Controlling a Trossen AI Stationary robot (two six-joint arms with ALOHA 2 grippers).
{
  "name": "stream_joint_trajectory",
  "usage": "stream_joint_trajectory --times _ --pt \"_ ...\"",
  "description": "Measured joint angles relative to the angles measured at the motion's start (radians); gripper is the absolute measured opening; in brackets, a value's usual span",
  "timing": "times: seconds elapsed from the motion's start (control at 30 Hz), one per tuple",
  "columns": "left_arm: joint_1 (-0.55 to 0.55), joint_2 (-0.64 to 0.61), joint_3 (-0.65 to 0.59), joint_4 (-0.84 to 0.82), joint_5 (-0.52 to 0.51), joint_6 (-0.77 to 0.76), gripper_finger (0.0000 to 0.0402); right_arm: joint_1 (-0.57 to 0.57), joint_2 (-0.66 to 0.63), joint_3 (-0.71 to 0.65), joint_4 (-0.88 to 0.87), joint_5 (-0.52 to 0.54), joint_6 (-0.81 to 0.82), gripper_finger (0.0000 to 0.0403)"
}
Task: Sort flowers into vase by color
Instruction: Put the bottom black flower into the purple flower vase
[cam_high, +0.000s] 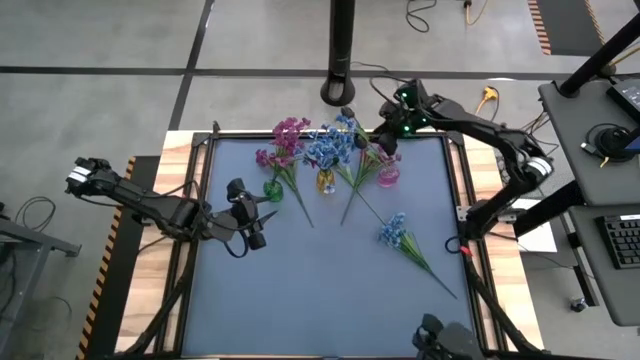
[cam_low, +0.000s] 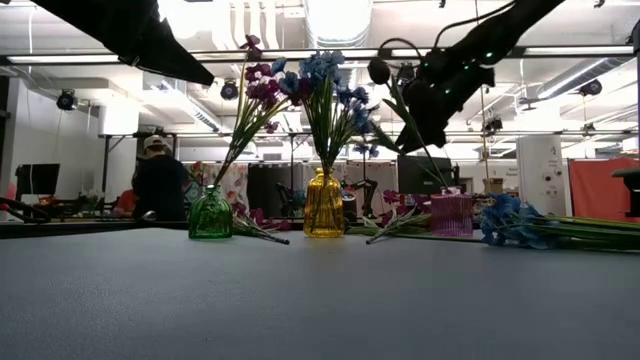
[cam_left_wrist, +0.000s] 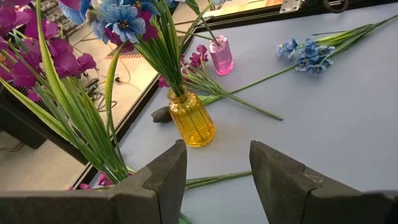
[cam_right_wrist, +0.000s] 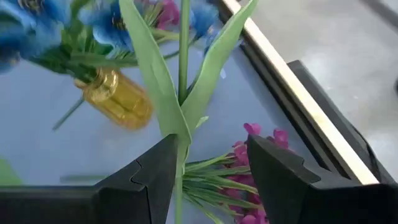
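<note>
My right gripper (cam_high: 384, 140) (cam_right_wrist: 211, 180) is open, high over the pink vase (cam_high: 388, 176) (cam_low: 451, 215) at the table's far side. A purple tulip's green stem (cam_right_wrist: 182, 68) with two long leaves runs up between its fingers. In the low view the stem slants from the dark bud (cam_low: 378, 70) down to the pink vase's mouth. My left gripper (cam_high: 252, 216) (cam_left_wrist: 217, 180) is open, near the green vase (cam_high: 273, 188) (cam_low: 210, 213), which holds magenta flowers. The yellow vase (cam_high: 325, 182) (cam_left_wrist: 191, 118) holds blue flowers. My right gripper stands open around the tulip's stem (cam_right_wrist: 180, 155), a little below its leaves. The stem runs upright and close along one finger (cam_right_wrist: 158, 168). I cannot tell whether it touches that finger.
A blue sprig (cam_high: 396, 234) (cam_left_wrist: 305, 53) lies on the grey mat toward the right. A magenta sprig (cam_high: 358, 185) (cam_left_wrist: 199, 62) lies between the yellow and pink vases, and another stem (cam_high: 300, 205) lies by the green vase. A person (cam_low: 160, 180) stands in the room behind.
</note>
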Motion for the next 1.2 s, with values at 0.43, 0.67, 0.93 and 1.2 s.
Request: stream_joint_trajectory --times 0.43,0.67,0.93,1.2 --pt "0.0 0.0 0.0 0.0 0.0 0.0 0.016 -0.037 0.047 0.14 -0.171 -0.003 -0.075 0.0187" --pt "0.0 0.0 0.0 0.0 0.0 -0.007 0.016 -0.026 0.039 0.146 -0.262 -0.038 -0.09 0.0187" --pt "0.0 0.0 0.0 0.0 0.0 -0.007 0.016 -0.021 0.04 0.091 -0.251 -0.065 -0.096 0.0187" --pt "0.0 0.0 0.0 0.001 0.0 -0.007 0.016 0.009 0.04 0.059 -0.194 -0.064 -0.087 0.0187"
